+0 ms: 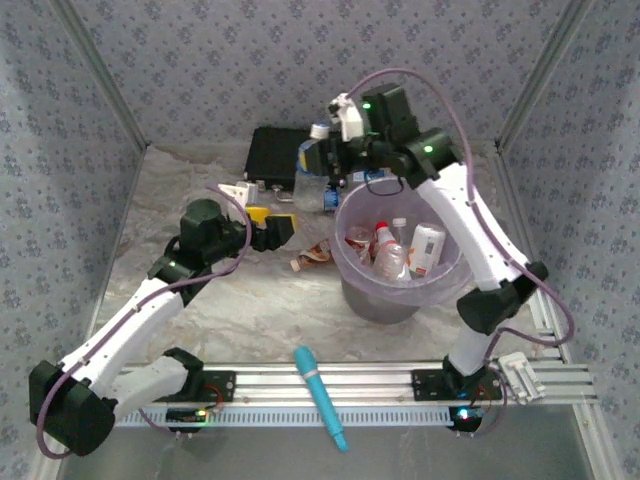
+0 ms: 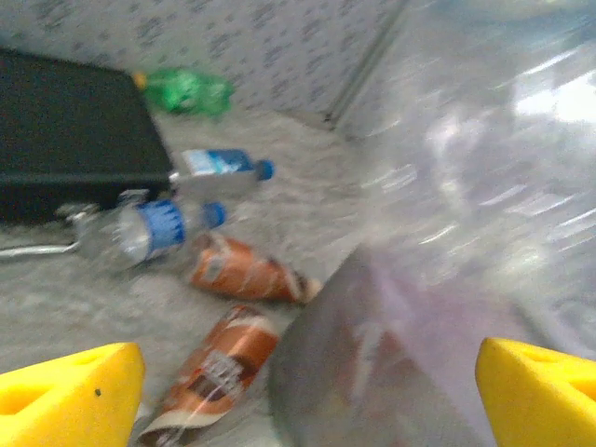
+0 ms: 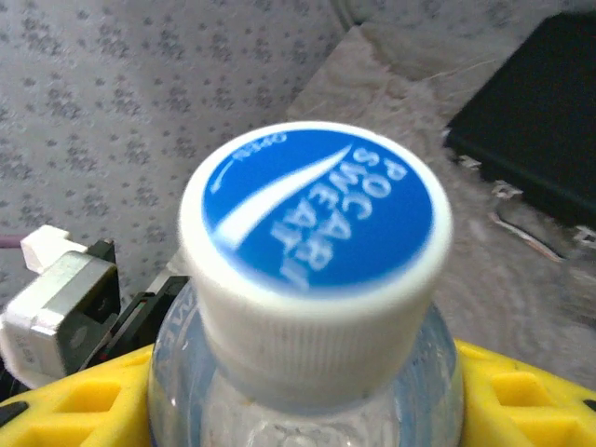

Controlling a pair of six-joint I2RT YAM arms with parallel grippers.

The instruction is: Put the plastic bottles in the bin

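Note:
My right gripper (image 1: 328, 160) is raised behind the bin's far left rim, shut on a clear bottle (image 1: 309, 162). The bottle's white cap (image 3: 312, 251) has a blue top and stands between my yellow fingers (image 3: 526, 396). The grey bin (image 1: 400, 275) with its lilac bag holds several bottles (image 1: 392, 255). My left gripper (image 1: 277, 230) is open, high over the table left of the bin (image 2: 447, 279). Ahead of it lie two crushed orange-brown bottles (image 2: 247, 275) (image 2: 219, 363), two clear blue-capped bottles (image 2: 149, 233) (image 2: 219, 166) and a green bottle (image 2: 186, 91).
A flat black box (image 1: 275, 155) sits at the back, left of the held bottle. A cyan stick (image 1: 320, 397) lies on the rail at the near edge. Patterned walls close in the back and both sides.

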